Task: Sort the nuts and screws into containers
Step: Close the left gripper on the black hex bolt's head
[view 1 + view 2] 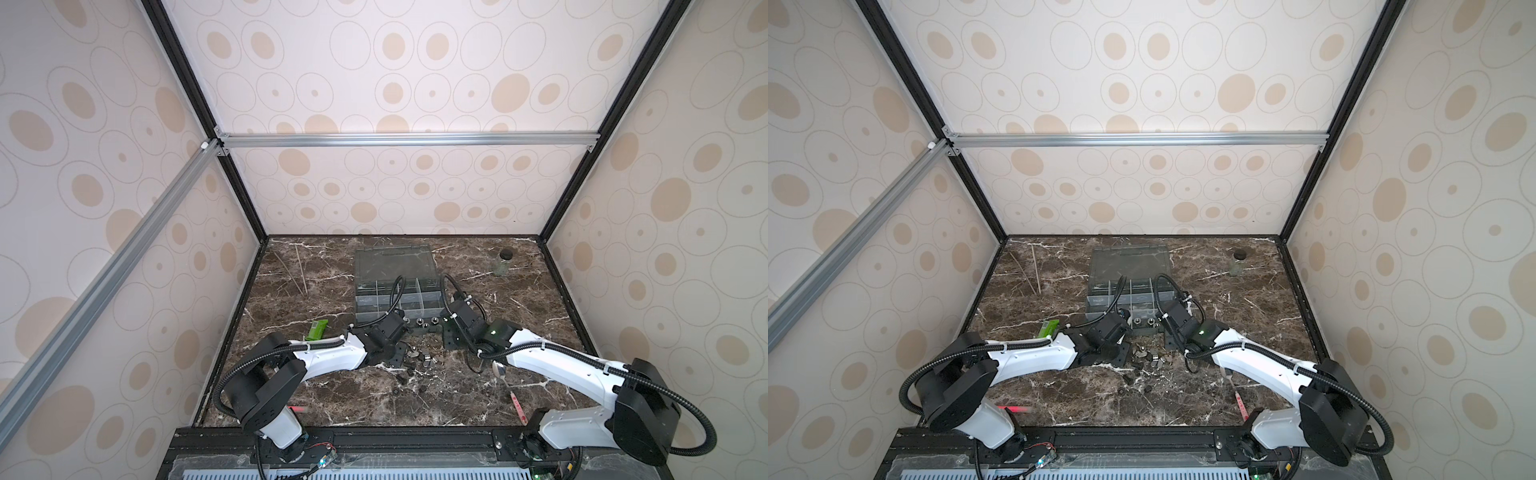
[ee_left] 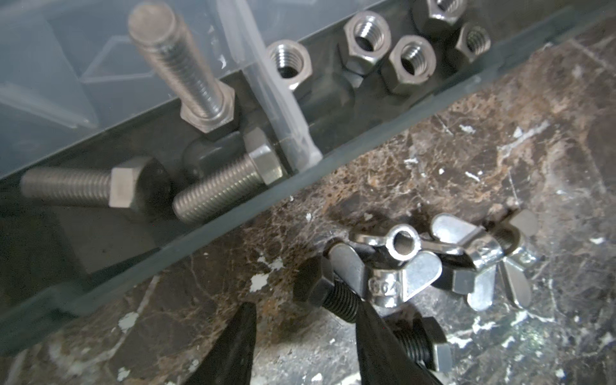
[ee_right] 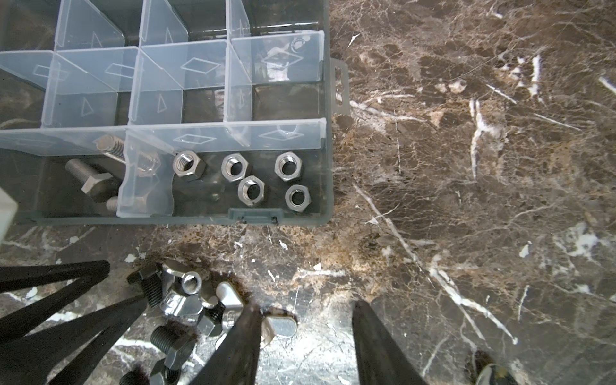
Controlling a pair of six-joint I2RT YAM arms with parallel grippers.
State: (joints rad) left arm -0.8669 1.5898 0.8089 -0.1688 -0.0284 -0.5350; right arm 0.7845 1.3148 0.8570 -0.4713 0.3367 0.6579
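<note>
- Black fingers (image 2: 240, 336) of the left claw (image 2: 304, 305) stand apart with nothing clamped. A black screw (image 2: 333, 295) lies with its head in the gap and its thread against one finger.
- Right claw (image 3: 307, 306) is also open and empty. A wing nut (image 3: 278, 325) lies just beside one of its fingers.
- Loose pile (image 1: 419, 359) of black screws and wing nuts sits at lower centre in both top views. It lies on the marble table (image 1: 332, 399) between the two claws, just below the grey box (image 1: 356, 299).
- Sorted stock lies in the box's front row. Silver screws (image 2: 213, 190) fill one compartment and hex nuts (image 2: 411, 63) the next, with a clear divider (image 2: 276, 110) between them.
- Judgement: the step in hand appears to be the left claw picking up the black screw.
- Recommendation: centre the thread between the fingers and close across the shaft, not the head.
- Risk: the screw touches a wing nut, so a skewed grip may drag the neighbour along. A straight lift is advised.
- Recommendation: release low over the screw compartment, clear of the silver screw standing on its head there.
- Recommendation: keep the right claw back, since both claws crowd the same pile.
</note>
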